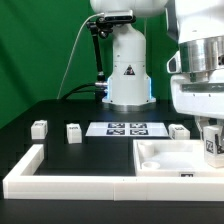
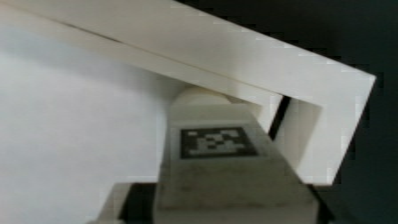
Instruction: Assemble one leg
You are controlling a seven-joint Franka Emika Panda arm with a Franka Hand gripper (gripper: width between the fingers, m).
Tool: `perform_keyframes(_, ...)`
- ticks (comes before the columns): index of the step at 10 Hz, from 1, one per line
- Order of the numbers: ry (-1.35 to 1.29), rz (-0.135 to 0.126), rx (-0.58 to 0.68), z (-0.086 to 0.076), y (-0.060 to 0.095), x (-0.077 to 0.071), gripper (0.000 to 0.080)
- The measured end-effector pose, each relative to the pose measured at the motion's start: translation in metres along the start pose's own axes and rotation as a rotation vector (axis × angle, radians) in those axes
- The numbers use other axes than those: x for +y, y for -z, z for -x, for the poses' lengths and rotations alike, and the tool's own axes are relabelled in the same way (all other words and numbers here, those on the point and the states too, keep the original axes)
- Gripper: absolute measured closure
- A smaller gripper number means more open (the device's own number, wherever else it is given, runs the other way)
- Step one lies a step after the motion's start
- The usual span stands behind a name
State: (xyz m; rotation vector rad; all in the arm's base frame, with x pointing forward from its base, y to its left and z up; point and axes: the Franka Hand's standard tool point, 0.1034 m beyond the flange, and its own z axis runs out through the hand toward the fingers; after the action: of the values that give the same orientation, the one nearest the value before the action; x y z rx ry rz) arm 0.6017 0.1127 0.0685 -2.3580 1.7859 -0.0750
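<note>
Right now my two-finger gripper (image 1: 212,140) is clamped on the leg (image 2: 217,140), a small white plastic stubby block with a black-and-white square tag on its face, and I hold it low over the big white square tray-like part with the raised rim (image 1: 160,152). Through the wrist view the leg hangs straight beneath my fingers, its far end close against the tray's raised rim (image 2: 214,55); whether it touches yet I cannot tell.

I judge the danger to be in the seating. If I press down while the leg sits off its socket, it could jam on the rim or twist in my grip. Letting go too early could tip it over.

Well away from my gripper, three more legs (image 1: 39,128) and the marker board (image 1: 126,128) lie on the black table (image 1: 70,150), beyond the long white L-shaped border wall (image 1: 60,180).
</note>
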Motion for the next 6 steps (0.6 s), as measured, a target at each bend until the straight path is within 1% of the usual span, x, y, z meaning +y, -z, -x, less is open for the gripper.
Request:
perform_keyframes(3,-0.222,-0.004,-0.015,0.0023,-0.0004,0.0001,0.0508)
perform_keyframes(4,-0.219,-0.004,-0.015,0.0027,-0.0005,0.0,0.0438)
perform_keyframes(5,-0.165,-0.004,-0.015,0.0027,-0.0004,0.0,0.0438)
perform_keyframes(6,-0.123,0.005,-0.02,0.0032,-0.0003,0.0004,0.0254)
